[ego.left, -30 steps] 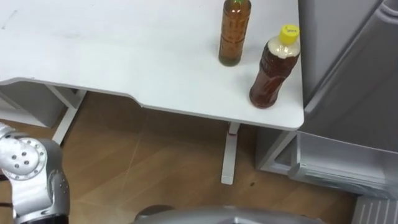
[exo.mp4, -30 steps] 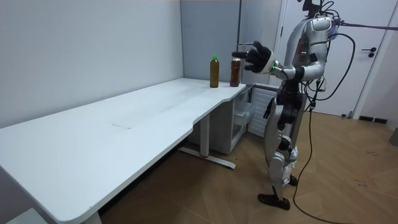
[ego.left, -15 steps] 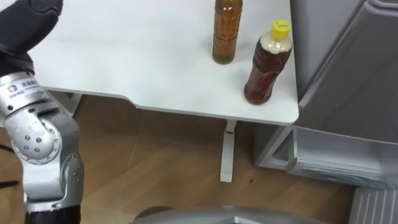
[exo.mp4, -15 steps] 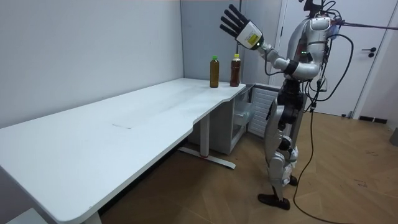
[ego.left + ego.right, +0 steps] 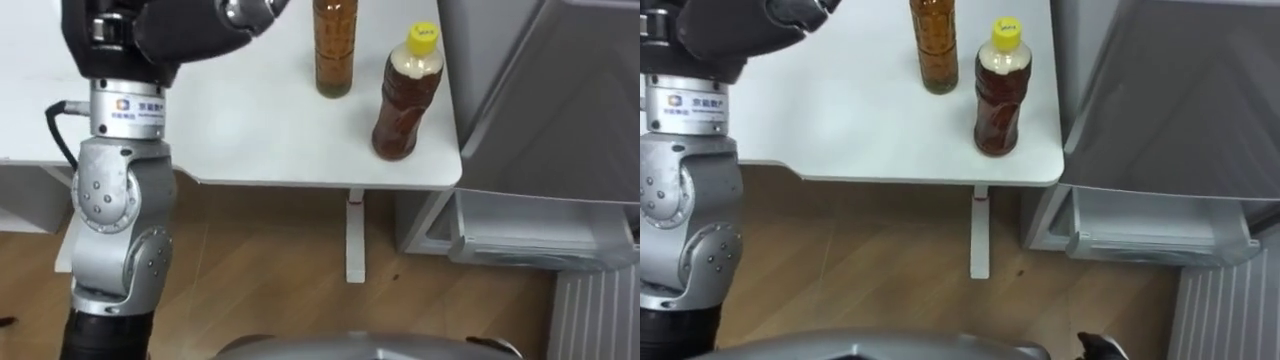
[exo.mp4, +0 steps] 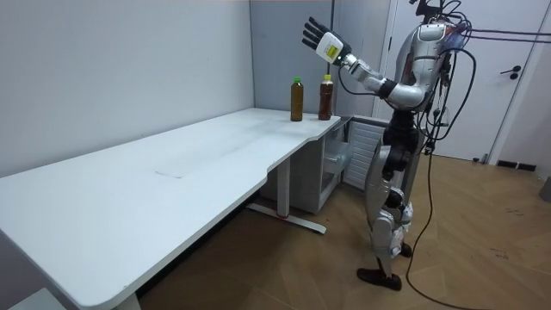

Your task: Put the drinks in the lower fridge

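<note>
Two tea bottles stand upright near the white table's (image 5: 250, 140) right corner: a yellow-capped one (image 5: 405, 92) at the front and a taller one (image 5: 334, 50) just behind and left of it. My left hand (image 5: 150, 30) is raised over the table to the left of the bottles, apart from them. In the room view the left hand (image 6: 320, 39) is held high above the green-capped bottle (image 6: 296, 99) and the yellow-capped bottle (image 6: 326, 97), open with its fingers spread and nothing in it. I stand at the table's end, beside the fridge.
The grey fridge (image 5: 560, 90) rises right of the table, its lower compartment (image 5: 530, 240) standing open with a pale drawer edge showing. A white table leg (image 5: 354, 240) stands on the wood floor below the corner. A door (image 6: 516, 77) is behind me.
My left arm was already raised in front of me; the hand rose high, then moved over the table nearer the bottles. The bottles stay put; the eye view has shifted.
</note>
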Robot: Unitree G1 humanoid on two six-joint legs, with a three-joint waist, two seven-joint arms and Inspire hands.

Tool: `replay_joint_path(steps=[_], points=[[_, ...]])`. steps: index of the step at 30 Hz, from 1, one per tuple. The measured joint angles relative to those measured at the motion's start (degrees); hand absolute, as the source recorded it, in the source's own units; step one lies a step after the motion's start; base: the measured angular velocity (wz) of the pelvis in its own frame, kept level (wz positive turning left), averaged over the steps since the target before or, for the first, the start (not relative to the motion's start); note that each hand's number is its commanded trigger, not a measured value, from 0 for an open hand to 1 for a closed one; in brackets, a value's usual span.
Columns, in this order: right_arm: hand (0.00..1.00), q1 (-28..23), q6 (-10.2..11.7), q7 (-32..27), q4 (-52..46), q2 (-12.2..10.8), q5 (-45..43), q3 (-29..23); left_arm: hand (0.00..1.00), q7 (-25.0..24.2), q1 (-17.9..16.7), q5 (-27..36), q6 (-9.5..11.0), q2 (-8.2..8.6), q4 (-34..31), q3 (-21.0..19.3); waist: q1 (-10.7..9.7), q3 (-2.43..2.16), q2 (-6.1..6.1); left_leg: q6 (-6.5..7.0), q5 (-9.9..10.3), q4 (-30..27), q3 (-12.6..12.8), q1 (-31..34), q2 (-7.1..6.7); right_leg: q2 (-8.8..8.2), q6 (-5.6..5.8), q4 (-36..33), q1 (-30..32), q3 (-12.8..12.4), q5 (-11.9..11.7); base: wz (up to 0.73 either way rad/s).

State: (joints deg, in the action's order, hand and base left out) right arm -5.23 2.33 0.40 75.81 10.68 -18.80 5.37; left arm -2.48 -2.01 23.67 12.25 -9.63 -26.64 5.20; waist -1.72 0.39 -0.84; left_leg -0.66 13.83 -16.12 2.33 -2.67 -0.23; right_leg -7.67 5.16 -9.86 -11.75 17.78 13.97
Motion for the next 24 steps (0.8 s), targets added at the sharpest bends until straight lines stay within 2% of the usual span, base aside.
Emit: replay_joint_path(steps=[5,7,12,17,24], points=[[0.0,-0.28,-0.86,-0.24,0.05,-0.45,-0.26,0.06,0.0,-5.56,0.46,2.05,-0.92,0.11,-0.99,0.08,0.06,-0.15,-0.14,0.0,0.0,0.42,0.83,-0.04,0.31,0.12,-0.14,-0.07,0.58,-0.55,-0.13,-0.08],[0.0,-0.29,-1.18,-0.22,0.2,-0.74,-0.25,0.14,0.0,-7.87,0.82,2.2,-1.93,0.14,-0.98,0.09,0.07,-0.19,-0.23,-0.02,-0.01,0.44,0.9,-0.02,0.44,0.24,-0.2,-0.04,0.66,-0.69,-0.18,-0.02],[0.0,-0.29,-1.33,-0.16,0.26,-0.77,-0.07,1.01,0.0,-11.24,1.13,4.97,-3.26,0.05,-0.97,0.87,-0.08,-0.25,0.04,-0.02,0.0,0.44,1.04,-0.02,0.59,0.46,-0.29,0.1,0.72,-1.72,-0.34,-0.01],[0.0,-0.17,-2.97,0.47,-0.12,-0.61,0.24,2.5,0.0,-13.83,1.15,4.97,-5.0,-0.52,-0.46,2.57,-0.09,0.07,0.15,-0.02,0.0,0.5,1.87,-0.52,0.75,0.53,-0.34,0.08,0.65,-2.82,-0.41,-0.09],[0.0,-0.13,-3.93,1.2,-0.46,-0.25,0.28,2.42,0.0,-17.17,1.12,4.94,-8.29,-1.22,0.98,5.46,-1.65,0.34,1.03,-0.02,0.0,0.46,2.48,-0.56,1.06,0.75,-0.43,-0.08,0.88,-3.6,-0.67,-0.04]])
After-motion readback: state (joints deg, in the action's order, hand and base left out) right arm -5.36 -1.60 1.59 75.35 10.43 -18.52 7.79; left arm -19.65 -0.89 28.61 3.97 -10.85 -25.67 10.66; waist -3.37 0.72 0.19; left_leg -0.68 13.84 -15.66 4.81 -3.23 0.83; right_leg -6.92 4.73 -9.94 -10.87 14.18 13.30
